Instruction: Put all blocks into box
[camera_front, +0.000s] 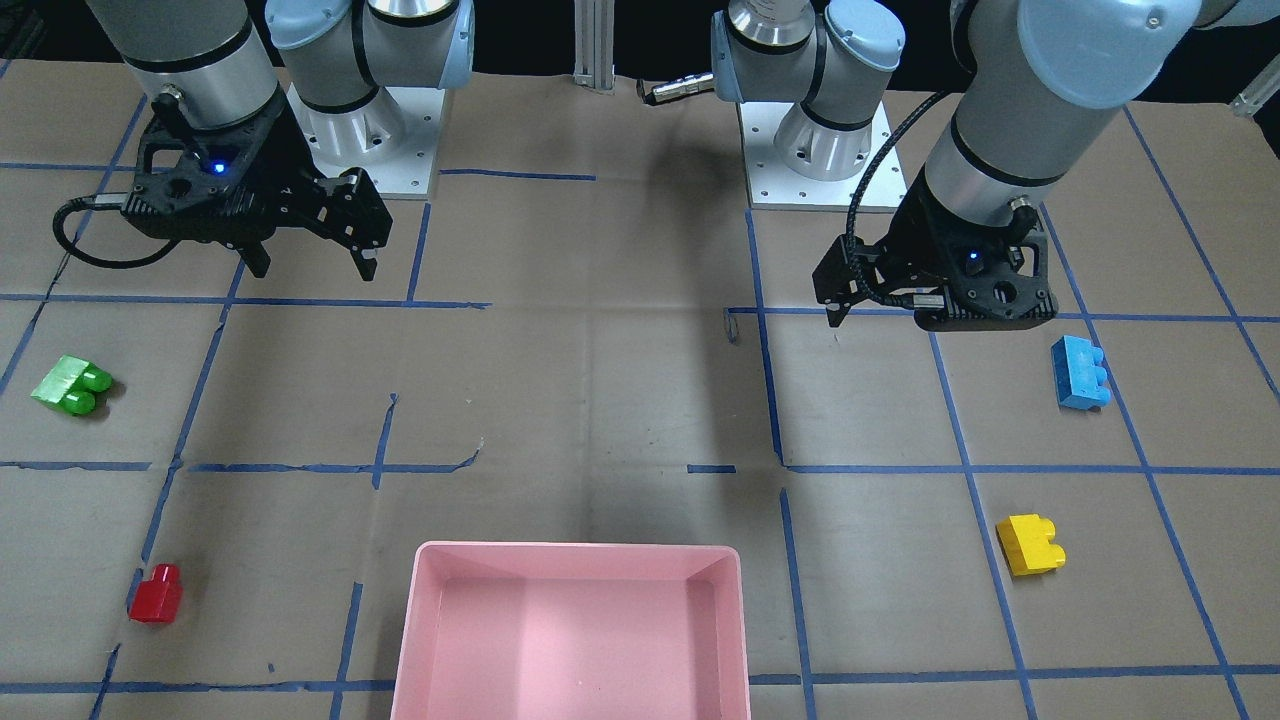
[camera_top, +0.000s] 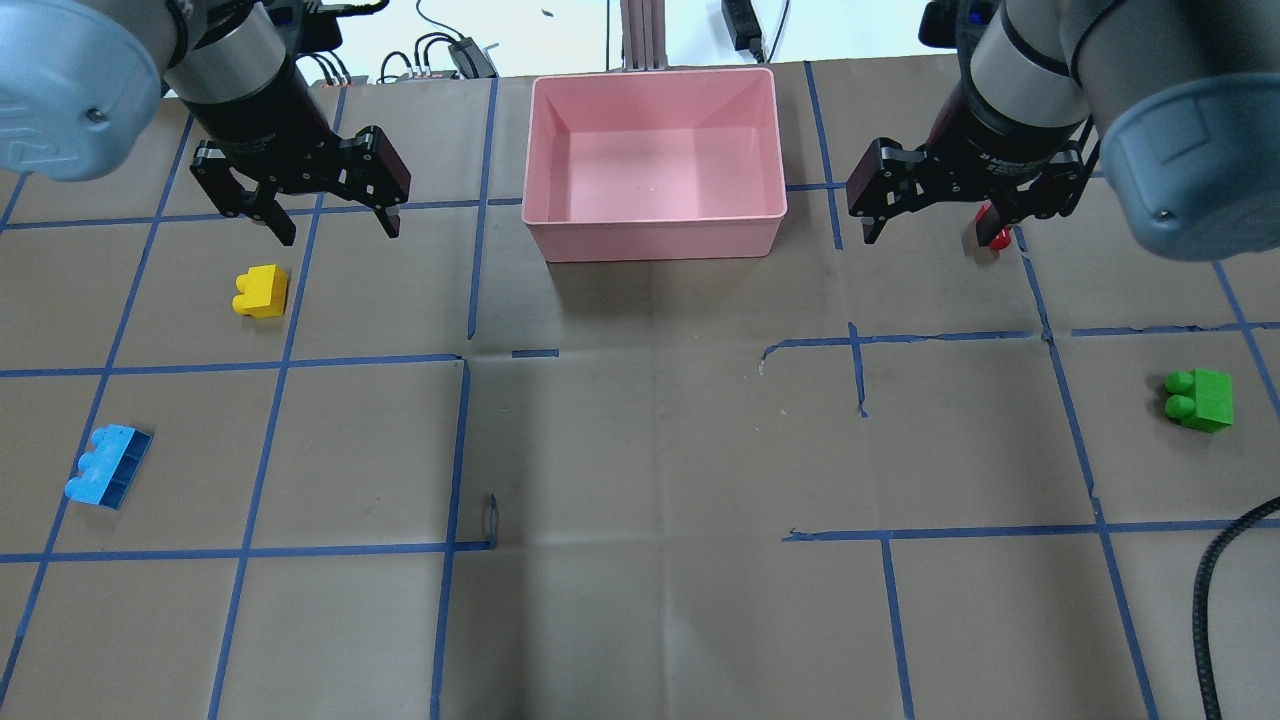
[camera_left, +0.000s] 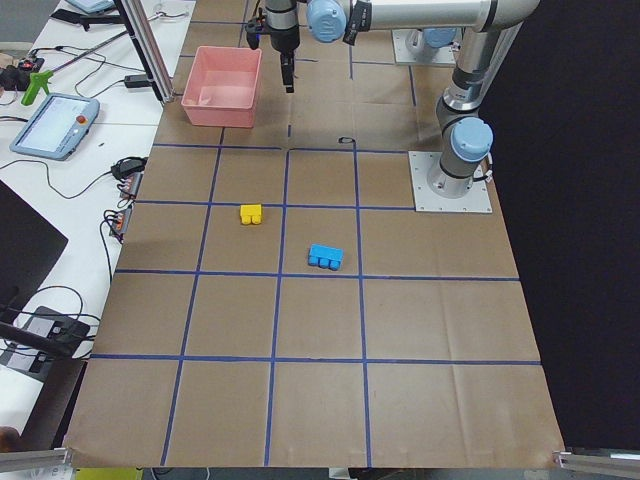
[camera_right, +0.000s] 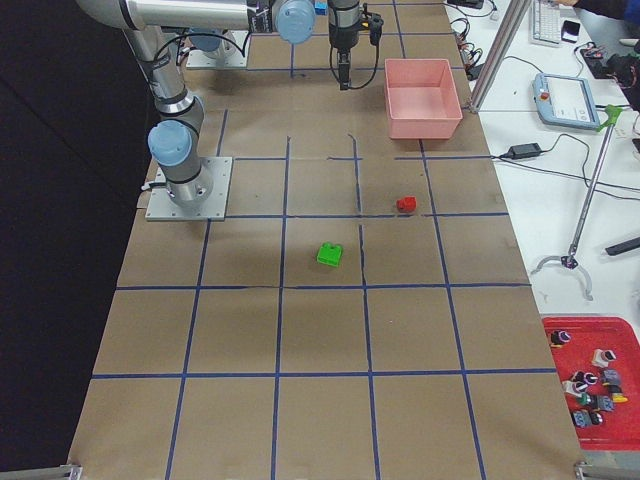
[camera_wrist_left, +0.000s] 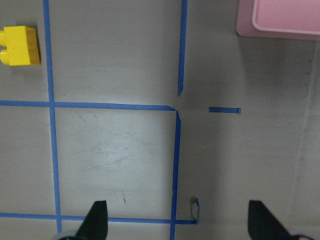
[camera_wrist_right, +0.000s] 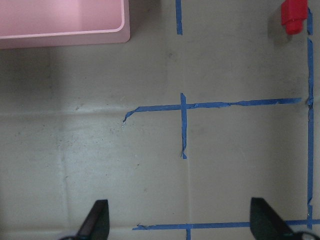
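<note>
The pink box (camera_top: 655, 240) stands at the table's far middle, empty; it also shows in the front view (camera_front: 580, 550). My left gripper (camera_top: 338, 228) is open and empty, above the table left of the box. The yellow block (camera_top: 262, 291) lies just before it, and the blue block (camera_top: 108, 478) lies nearer at the left edge. My right gripper (camera_top: 922, 236) is open and empty, right of the box. The red block (camera_top: 999, 238) lies partly hidden behind its right finger and shows in the right wrist view (camera_wrist_right: 293, 16). The green block (camera_top: 1200, 398) lies at the right.
Blue tape lines grid the brown paper table top. The two arm bases (camera_front: 820, 150) stand at the robot's side. A side bench with a tablet (camera_left: 55, 125) and cables runs along the far edge. A red parts tray (camera_right: 590, 375) sits on it.
</note>
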